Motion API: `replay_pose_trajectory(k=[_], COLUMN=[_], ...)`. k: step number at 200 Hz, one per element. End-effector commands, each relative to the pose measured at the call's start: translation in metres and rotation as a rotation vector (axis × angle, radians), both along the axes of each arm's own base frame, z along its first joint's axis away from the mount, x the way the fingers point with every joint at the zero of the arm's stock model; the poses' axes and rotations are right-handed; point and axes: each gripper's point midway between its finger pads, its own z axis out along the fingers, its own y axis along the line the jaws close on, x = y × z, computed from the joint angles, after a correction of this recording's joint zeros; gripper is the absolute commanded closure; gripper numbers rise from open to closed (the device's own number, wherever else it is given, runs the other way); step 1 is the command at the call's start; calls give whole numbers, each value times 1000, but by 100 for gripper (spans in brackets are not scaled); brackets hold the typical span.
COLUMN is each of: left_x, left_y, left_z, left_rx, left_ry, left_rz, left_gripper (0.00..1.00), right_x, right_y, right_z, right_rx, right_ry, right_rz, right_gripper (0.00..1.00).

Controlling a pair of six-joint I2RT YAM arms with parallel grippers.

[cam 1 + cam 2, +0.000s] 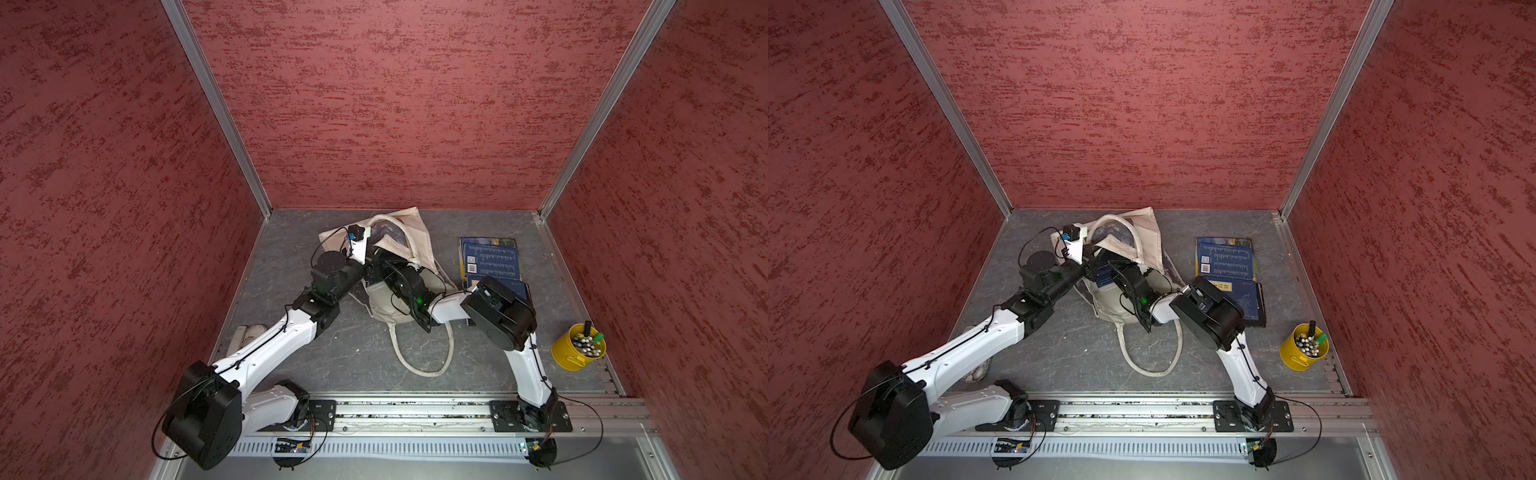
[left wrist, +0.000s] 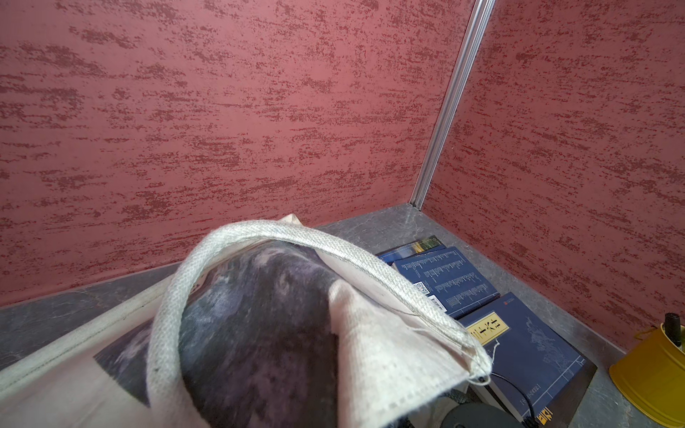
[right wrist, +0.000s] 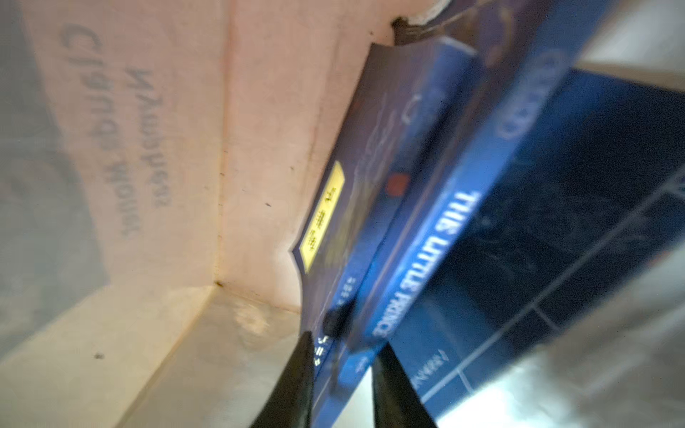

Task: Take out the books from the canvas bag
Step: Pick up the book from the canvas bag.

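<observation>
We are finding the left claw (image 1: 1094,259) clenched on the rim of the canvas bag (image 1: 409,232). The right claw (image 3: 344,339) is straddling the Little Prince book (image 3: 419,266) inside the bag; we cannot tell whether it is gripping. We are advising a deeper bite first.

**Table** (image 1: 353,345), holdings by place.
- Middle rear: canvas bag (image 1: 409,232), mouth toward the robot. One handle loop (image 1: 419,370) lies on the table before it.
- In the bag: two books (image 3: 370,148) against each other, their near edges between the fingers of the right gripper (image 3: 345,339).
- Right of the bag, apart from it: stack of books (image 1: 494,259), with a further book (image 1: 1246,299) just before the stack.
- Far right, nearer the robot: bucket (image 1: 575,353), with small items inside.
</observation>
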Motion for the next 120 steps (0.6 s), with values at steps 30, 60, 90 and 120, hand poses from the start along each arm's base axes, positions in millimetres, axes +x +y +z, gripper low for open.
replay_pose_trajectory(k=[30,60,90,120], left_x=[-8,-8,-8,-8], left_y=[-11,-10,-9,-10], left_z=[40,40,40,41], left_rx=[-72,-71,-74,-78], left_ry=[-122,-119,-119,-117], left_rz=[-62,-60,-58,-62], left_gripper=[100,100,100,100], right_x=[0,1,2,7], right_y=[-5,0,7,8], right_z=[11,9,7,-1], right_rx=[51,45,51,64], right_ry=[-73,-73,-72,-49], right_rz=[-27,-11,15,8], right_gripper=[85,78,74,74])
